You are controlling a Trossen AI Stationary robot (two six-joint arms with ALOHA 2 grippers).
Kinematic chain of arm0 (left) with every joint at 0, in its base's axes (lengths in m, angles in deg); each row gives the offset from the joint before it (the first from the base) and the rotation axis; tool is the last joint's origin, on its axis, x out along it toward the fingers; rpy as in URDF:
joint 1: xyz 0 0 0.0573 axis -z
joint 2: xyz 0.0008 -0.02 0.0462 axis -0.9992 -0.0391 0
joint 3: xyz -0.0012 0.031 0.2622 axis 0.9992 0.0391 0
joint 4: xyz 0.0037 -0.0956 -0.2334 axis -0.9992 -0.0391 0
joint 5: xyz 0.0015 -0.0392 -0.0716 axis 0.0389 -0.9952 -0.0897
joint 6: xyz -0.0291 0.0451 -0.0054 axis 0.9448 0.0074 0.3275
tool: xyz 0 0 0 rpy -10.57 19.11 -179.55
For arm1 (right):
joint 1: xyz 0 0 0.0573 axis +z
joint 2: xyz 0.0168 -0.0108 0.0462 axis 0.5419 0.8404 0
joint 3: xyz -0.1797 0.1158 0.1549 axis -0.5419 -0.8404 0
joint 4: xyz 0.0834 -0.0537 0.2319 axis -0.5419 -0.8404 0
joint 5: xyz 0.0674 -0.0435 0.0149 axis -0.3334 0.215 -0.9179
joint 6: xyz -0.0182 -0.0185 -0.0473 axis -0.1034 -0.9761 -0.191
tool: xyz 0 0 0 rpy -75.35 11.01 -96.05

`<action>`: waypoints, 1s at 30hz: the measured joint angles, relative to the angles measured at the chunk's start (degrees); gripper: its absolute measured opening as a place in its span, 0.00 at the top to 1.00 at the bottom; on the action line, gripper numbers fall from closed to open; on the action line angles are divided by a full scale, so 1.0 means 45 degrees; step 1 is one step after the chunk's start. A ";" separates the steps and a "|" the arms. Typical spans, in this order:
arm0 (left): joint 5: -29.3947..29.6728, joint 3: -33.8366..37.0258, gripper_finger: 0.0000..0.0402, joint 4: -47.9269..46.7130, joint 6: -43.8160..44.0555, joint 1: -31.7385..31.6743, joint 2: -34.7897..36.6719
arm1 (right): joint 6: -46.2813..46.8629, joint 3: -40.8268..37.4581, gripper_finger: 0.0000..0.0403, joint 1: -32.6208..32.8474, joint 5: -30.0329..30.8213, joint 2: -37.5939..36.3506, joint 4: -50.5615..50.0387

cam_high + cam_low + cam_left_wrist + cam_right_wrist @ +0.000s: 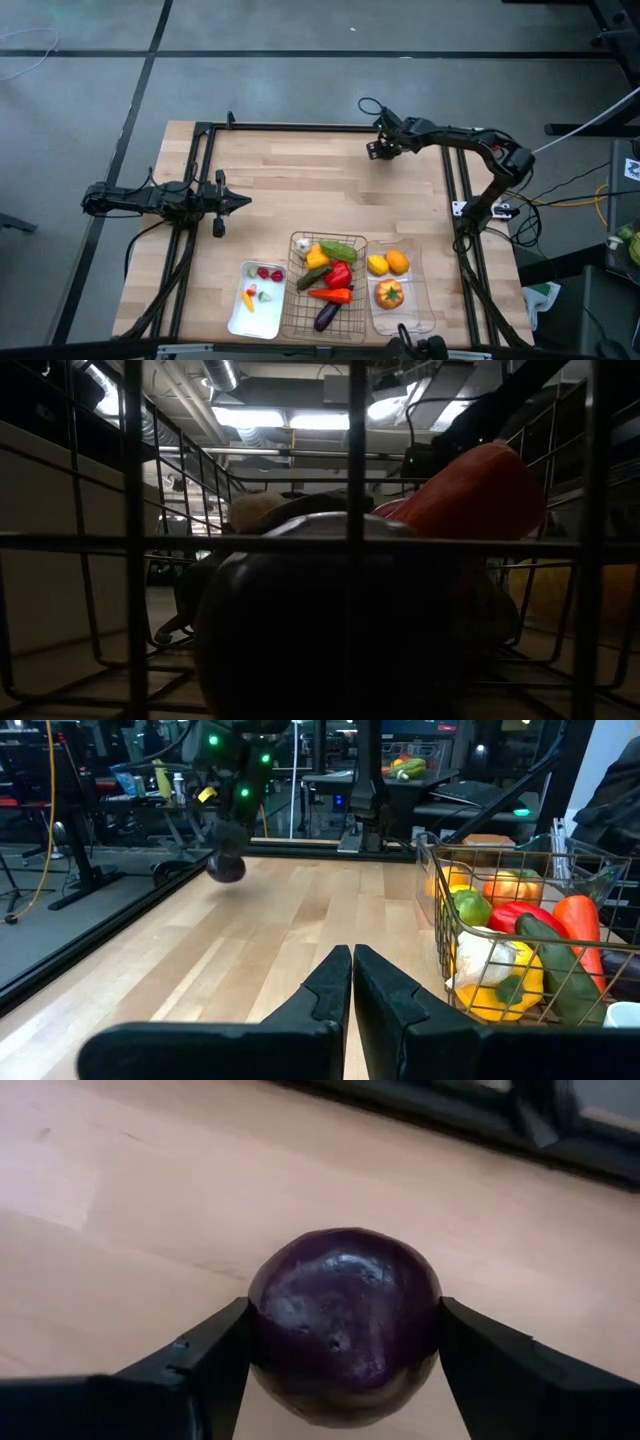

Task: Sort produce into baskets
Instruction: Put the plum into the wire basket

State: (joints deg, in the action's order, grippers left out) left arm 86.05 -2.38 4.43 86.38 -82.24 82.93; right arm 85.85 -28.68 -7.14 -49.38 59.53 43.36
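Note:
My right gripper (378, 148) is at the table's far side, shut on a round dark purple fruit (345, 1320); it also shows in the left wrist view (225, 867). My left gripper (245, 202) waits shut and empty at the table's left, well above the tabletop. At the near edge stand a white tray (236, 318) with small red balls and green pieces, a wire-mesh basket (296, 322) with peppers, cucumber, carrot and eggplant, and a clear bin (425, 318) with lemon, orange and an orange-red fruit. My right gripper pinches the purple fruit by two opposite sides (262, 1330) between its two fingers, at its widest part. The fingers slant down from the table's right side. In the left wrist view the fruit hangs at the fingertips just above the wood.
A black frame rail (300, 127) runs along the far edge and rails run down both sides. Bare wood lies between the two grippers and the baskets. In the low view the dark eggplant (340, 620) behind the wire mesh fills the picture.

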 joint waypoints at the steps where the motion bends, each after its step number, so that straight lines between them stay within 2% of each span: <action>1: 0.0000 0.0005 0.97 0.0000 0.0000 0.0000 0.0005 | -0.0007 0.0000 0.31 0.0087 0.0114 -0.0124 -0.0096; 6: 0.0000 0.0005 0.97 0.0000 0.0000 0.0000 0.0002 | -0.0004 -0.0003 0.31 0.0586 0.0667 -0.0996 -0.0474; 17: 0.0000 0.0005 0.97 0.0003 0.0000 0.0000 0.0003 | 0.0382 -0.0005 0.31 0.2237 0.0812 -0.2767 -0.0710; 30: 0.0000 0.0002 0.97 0.0000 0.0000 0.0000 0.0002 | 0.1541 0.0000 0.32 0.5340 0.0807 -0.3628 -0.0155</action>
State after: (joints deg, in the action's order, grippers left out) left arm 86.05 -2.37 4.43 86.38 -82.24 82.94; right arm 92.78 -28.68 16.89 -45.75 43.21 42.66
